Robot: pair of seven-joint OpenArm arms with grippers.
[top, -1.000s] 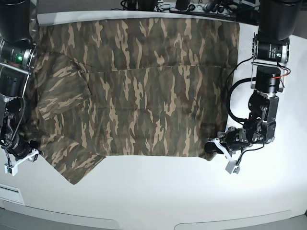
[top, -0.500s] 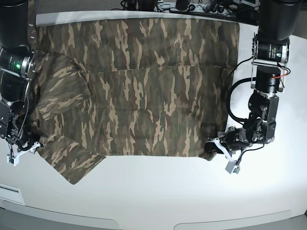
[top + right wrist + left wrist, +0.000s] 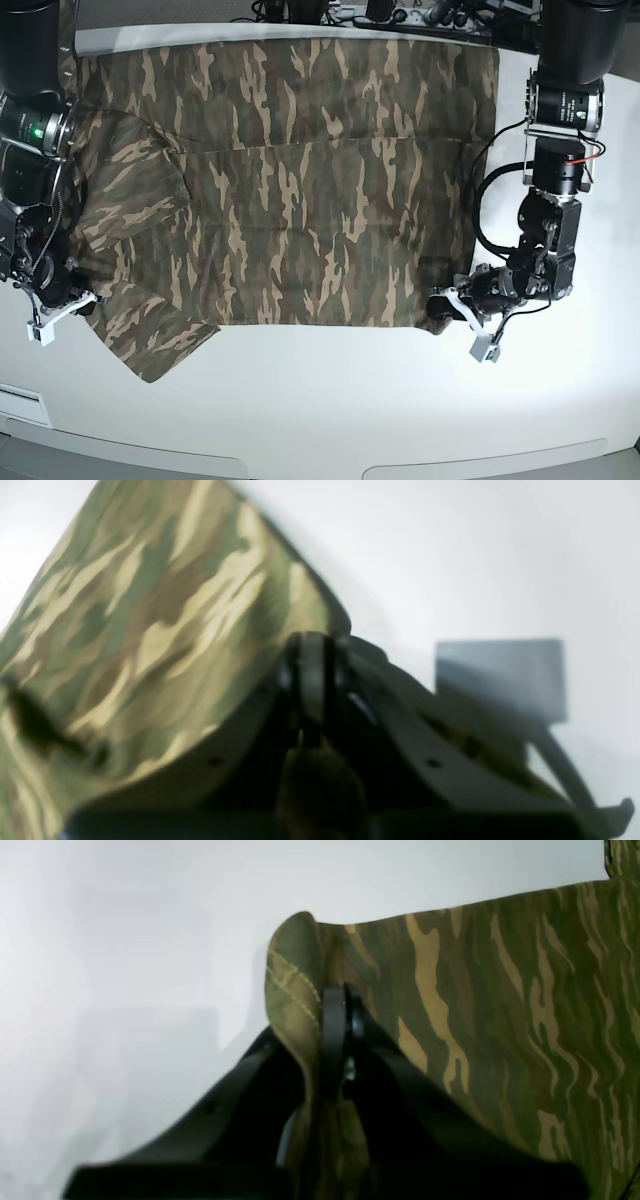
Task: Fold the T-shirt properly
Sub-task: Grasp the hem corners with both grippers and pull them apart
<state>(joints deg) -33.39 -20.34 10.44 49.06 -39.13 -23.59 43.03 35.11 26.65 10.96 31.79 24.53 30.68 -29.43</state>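
The camouflage T-shirt (image 3: pixel 300 200) lies spread flat across the white table (image 3: pixel 330 400), with a sleeve (image 3: pixel 150 340) sticking out at the near left. My left gripper (image 3: pixel 445 305), at the shirt's near right corner, is shut on the hem; the left wrist view shows the gripper (image 3: pixel 340 1000) pinching a raised fold of the shirt (image 3: pixel 500 1015). My right gripper (image 3: pixel 68 300), at the shirt's left edge by the sleeve, is closing on cloth; the right wrist view shows the gripper (image 3: pixel 312 650) at the lifted shirt edge (image 3: pixel 150 605). The collar is not visible.
Cables and equipment (image 3: pixel 400 12) line the table's far edge behind the shirt. Both arm columns stand at the far corners, left (image 3: pixel 30 60) and right (image 3: pixel 570 60). Bare white table runs along the front.
My right gripper has moved down and to the right, and is closing on the shirt's left edge. The left arm has not moved.
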